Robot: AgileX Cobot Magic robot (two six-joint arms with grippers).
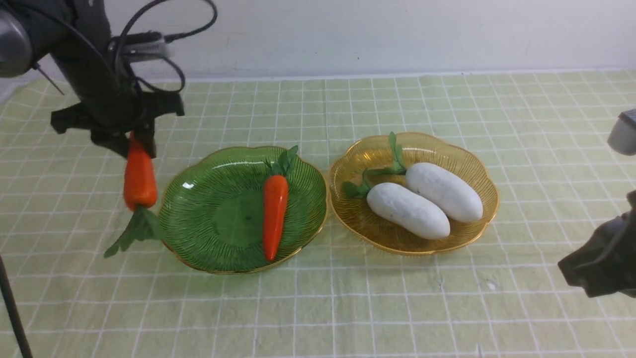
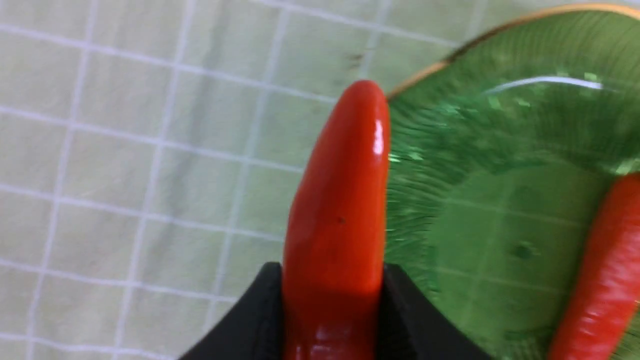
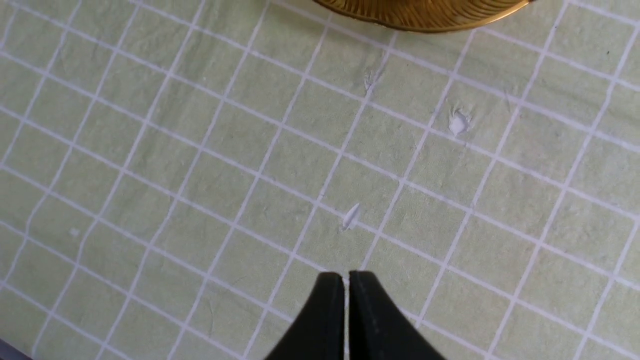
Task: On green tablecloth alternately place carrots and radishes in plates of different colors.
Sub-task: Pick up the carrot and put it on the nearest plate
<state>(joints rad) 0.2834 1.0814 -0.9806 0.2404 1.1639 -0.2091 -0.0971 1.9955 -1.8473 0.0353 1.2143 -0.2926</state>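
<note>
**Carrot in the air, just outside the green plate**

The left fingers (image 2: 250, 325) clamp a carrot (image 1: 140, 174) by its thin end, so it hangs leaves-down at the left of the front frame, just beside the green plate (image 1: 208, 219) rim. Best to carry it right over the rim, clear of the other carrot (image 1: 275, 214) lying right of the plate's centre, and lower it close before letting go. Both radishes (image 1: 408, 210) lie in the amber plate (image 1: 360, 221), right of centre. The right fingers (image 3: 325, 320) are closed on nothing at the right edge.
</note>
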